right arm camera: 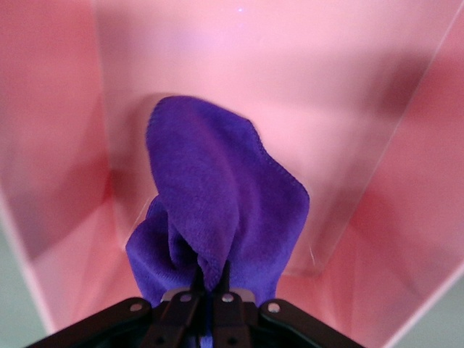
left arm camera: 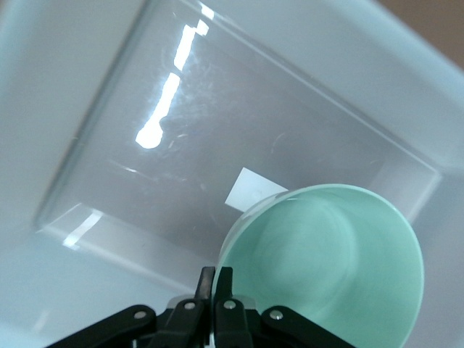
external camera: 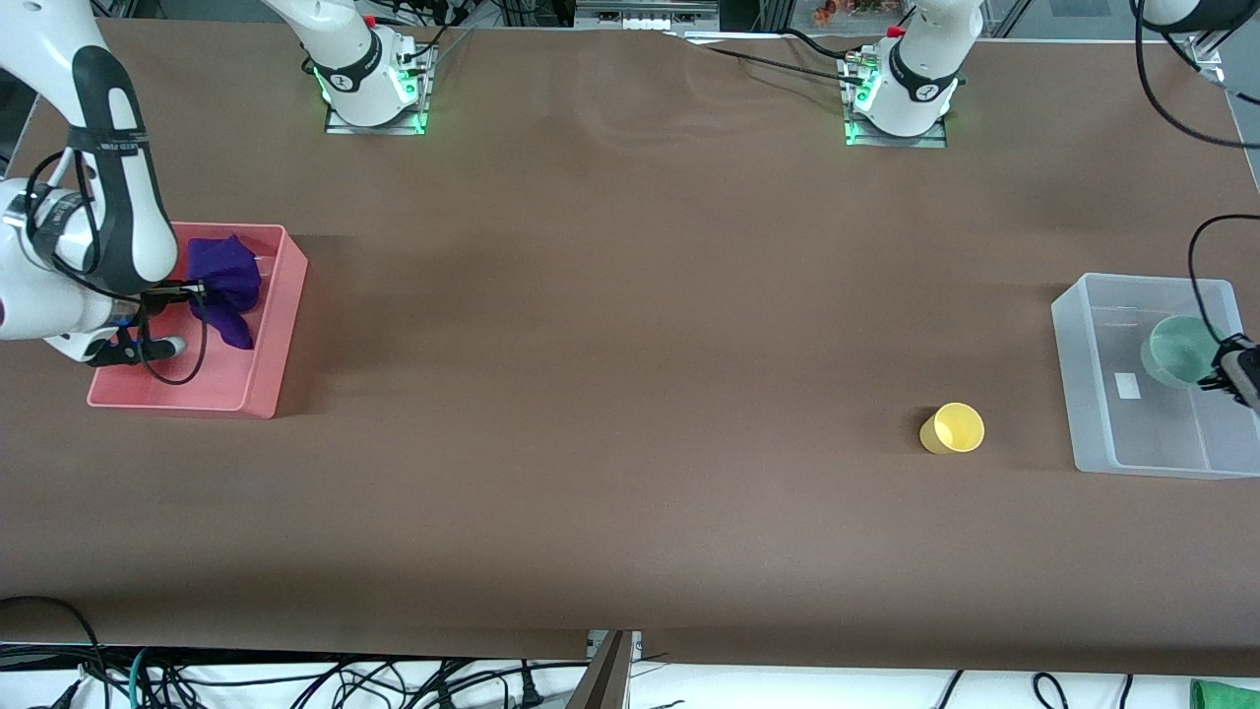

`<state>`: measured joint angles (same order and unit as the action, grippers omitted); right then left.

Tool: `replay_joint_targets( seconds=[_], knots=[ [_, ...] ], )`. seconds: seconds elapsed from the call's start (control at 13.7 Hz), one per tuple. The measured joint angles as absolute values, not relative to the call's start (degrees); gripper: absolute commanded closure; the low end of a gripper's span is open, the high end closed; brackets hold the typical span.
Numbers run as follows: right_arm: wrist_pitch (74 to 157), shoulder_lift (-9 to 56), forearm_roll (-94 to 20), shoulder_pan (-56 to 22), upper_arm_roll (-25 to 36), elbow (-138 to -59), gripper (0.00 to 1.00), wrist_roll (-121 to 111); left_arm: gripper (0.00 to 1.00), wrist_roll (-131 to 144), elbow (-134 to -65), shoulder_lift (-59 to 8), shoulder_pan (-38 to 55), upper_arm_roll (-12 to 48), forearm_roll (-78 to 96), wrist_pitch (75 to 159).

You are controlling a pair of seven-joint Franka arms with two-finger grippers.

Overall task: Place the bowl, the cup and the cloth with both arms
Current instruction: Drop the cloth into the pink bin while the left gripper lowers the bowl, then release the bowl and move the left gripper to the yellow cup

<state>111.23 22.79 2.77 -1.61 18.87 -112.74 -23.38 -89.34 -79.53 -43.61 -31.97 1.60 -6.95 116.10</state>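
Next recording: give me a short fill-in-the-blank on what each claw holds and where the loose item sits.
1. The right claw is shut on the purple ____ over the pink bin.
2. The left claw pinches the rim of the mint-green ____ over the clear bin.
3. The ____ cup stands on the table, in neither bin.

Missing words: cloth; bowl; yellow

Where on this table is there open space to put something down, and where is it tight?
The widest bare stretch lies between the pink bin and the cup. It is crowded at both ends: the right hand holds the cloth in the pink bin, and the left hand holds the bowl over the clear bin. Only a narrow strip separates cup and clear bin.
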Motion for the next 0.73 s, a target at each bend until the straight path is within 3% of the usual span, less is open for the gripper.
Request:
replay_joint_targets(
  seconds=[0.15,0.29,0.51,0.73],
  knots=[
    [112.2,22.5,2.5,-1.6,19.0,-113.0,0.0,-23.4,0.0,-89.3,-79.5,-45.9,-31.8,1.9,-6.9,117.5],
    [110.4,20.1,0.9,-1.6,18.6,-111.1,0.0,-23.3,0.0,-89.3,-79.4,-46.7,-31.8,2.2,-6.9,118.7],
    [98.9,15.3,0.1,-1.9,14.5,-102.2,0.0,-22.3,0.0,-88.4,-77.1,-46.0,-31.4,3.4,-5.6,118.7],
    [92.1,12.8,0.0,-2.1,9.1,-94.5,0.0,-16.3,0.0,-79.6,-75.4,-42.0,-29.0,4.6,-4.2,113.7]
  ],
)
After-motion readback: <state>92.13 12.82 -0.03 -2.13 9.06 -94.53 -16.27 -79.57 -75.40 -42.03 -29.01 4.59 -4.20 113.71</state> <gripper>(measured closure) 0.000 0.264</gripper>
